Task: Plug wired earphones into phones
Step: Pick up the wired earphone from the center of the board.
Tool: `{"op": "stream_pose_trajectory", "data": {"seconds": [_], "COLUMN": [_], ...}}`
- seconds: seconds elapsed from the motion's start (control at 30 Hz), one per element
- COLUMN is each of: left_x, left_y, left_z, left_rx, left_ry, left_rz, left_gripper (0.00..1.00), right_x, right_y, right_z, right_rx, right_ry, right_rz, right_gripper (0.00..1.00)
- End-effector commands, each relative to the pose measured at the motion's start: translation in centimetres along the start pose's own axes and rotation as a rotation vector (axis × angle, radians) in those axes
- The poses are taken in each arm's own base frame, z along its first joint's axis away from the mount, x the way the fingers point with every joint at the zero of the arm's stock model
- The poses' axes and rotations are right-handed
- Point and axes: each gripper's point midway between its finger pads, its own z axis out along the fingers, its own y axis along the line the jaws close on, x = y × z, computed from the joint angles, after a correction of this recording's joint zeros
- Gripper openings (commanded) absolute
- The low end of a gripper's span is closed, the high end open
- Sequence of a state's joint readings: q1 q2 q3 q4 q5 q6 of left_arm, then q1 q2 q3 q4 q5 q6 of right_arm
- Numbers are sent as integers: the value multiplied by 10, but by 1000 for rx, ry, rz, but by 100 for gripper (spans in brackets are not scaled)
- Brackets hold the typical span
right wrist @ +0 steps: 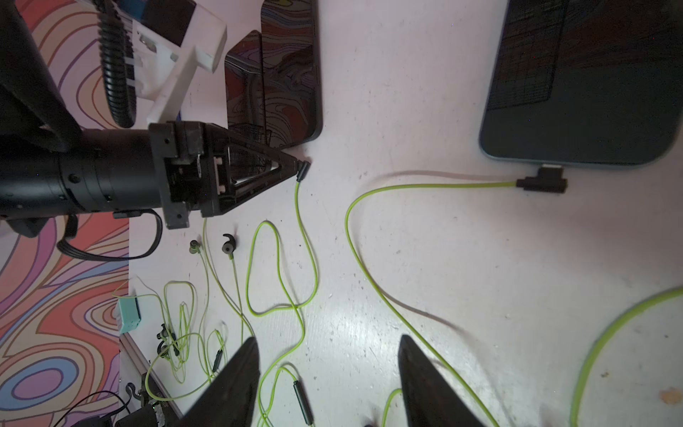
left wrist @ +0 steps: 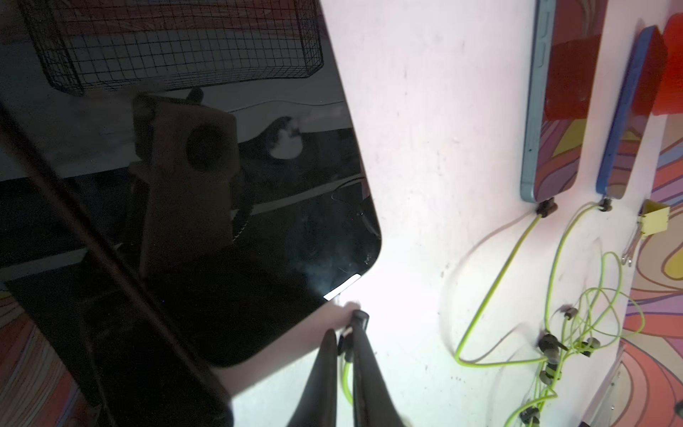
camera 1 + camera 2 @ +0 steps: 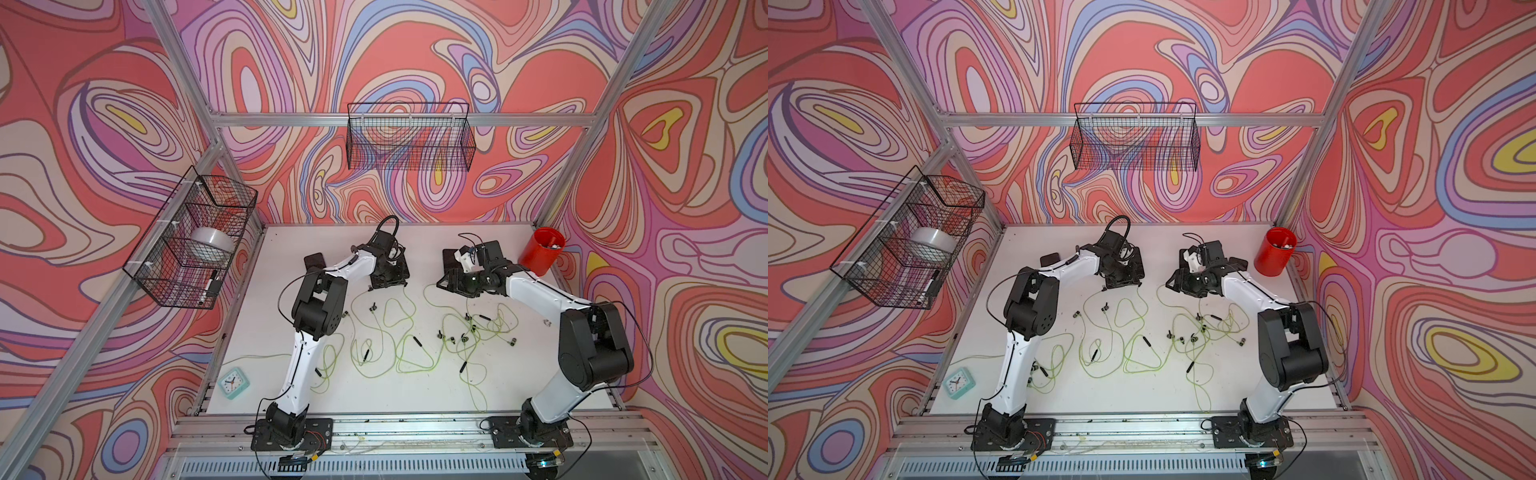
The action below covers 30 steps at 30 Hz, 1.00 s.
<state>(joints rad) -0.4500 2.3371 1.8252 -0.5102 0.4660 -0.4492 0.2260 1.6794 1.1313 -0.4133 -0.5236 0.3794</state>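
Left gripper [image 2: 349,329] is pinched tight on an earphone plug [image 2: 360,318] just beside a phone [image 2: 221,222] corner; the port is hard to make out. Right gripper [image 1: 327,344] gapes empty above the tabletop [image 1: 443,277]. In both top views the arms hide most phones [image 3: 314,261]. The earphones [image 3: 417,341] lie tangled mid-tabletop.

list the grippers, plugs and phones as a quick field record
left gripper: shut on dark earphone plug, beside a corner of black-screened phone
plug: appears not yet inserted
right gripper: open, nothing held, above white table
already plugged in: pale-blue-edged phone and dark-blue-edged phone, side by side
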Motion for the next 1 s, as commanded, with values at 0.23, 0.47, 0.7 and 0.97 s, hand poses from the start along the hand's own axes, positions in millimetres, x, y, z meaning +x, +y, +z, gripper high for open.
{"op": "stream_pose_trajectory", "data": {"seconds": [0.23, 0.47, 0.7, 0.97], "left_x": [4, 1, -3, -6], "left_y": [-2, -8, -36, -71], "left_z": [-2, -11, -51, -100], "left_rx": [54, 123, 350, 685], "left_ry": [-26, -64, -132, -123], "left_rz": [-45, -83, -137, -146], "left_gripper": [0, 0, 0, 0], "right_x": [8, 10, 3, -3], "right_y": [11, 15, 24, 48], "right_z": [9, 13, 9, -2], "right_rx": [-104, -144, -325, -582], "right_ry": [21, 24, -11, -4], "right_rz": [15, 24, 65, 49], "right_gripper": [60, 59, 56, 42]}}
